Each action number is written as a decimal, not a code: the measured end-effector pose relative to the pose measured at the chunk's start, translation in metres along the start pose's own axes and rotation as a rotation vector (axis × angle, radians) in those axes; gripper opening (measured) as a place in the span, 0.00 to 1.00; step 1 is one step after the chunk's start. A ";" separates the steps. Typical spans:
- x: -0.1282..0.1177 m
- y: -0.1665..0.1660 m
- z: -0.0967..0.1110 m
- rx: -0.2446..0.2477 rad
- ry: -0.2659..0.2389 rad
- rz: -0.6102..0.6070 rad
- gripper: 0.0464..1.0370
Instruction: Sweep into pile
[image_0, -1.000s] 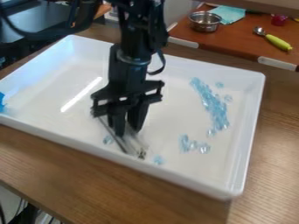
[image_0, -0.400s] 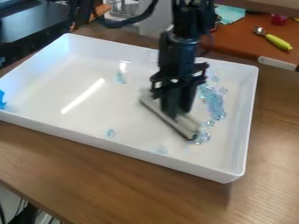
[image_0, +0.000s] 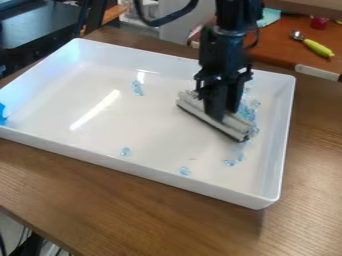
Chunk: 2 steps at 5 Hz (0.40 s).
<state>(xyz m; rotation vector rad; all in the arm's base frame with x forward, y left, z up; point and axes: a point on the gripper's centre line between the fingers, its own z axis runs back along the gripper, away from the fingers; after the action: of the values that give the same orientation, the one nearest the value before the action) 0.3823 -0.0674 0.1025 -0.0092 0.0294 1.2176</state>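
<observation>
The black gripper (image_0: 223, 116) hangs over the right part of the white tray (image_0: 87, 150), shut on a grey bar-shaped sweeper (image_0: 233, 131). The sweeper lies slantwise, low against the tray floor. Just beyond its right side is a cluster of clear blue pieces (image_0: 248, 111), partly hidden by the gripper and sweeper. Small pieces (image_0: 231, 162) lie below the sweeper's lower end. Stray pieces lie near the front wall (image_0: 185, 171), farther left along it (image_0: 125, 151), and toward the back (image_0: 137, 88).
The tray's raised walls surround the work, with the right wall (image_0: 283, 135) close to the cluster. Something blue (image_0: 3, 114) is at the tray's left edge. Behind, on a brown-red surface, are a spoon with a yellow-green handle (image_0: 318, 48) and a red cup (image_0: 319, 22).
The gripper and sweeper have moved right across the tray, then a little back toward the cluster. The tray has shifted slightly, and the cluster looks more compact beside the sweeper.
</observation>
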 end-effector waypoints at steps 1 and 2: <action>0.006 -0.012 0.005 -0.025 -0.026 0.018 0.29; 0.007 -0.018 0.014 -0.052 -0.032 0.009 0.29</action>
<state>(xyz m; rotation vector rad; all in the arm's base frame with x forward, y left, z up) 0.4019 -0.0670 0.1162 -0.0344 -0.0304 1.2275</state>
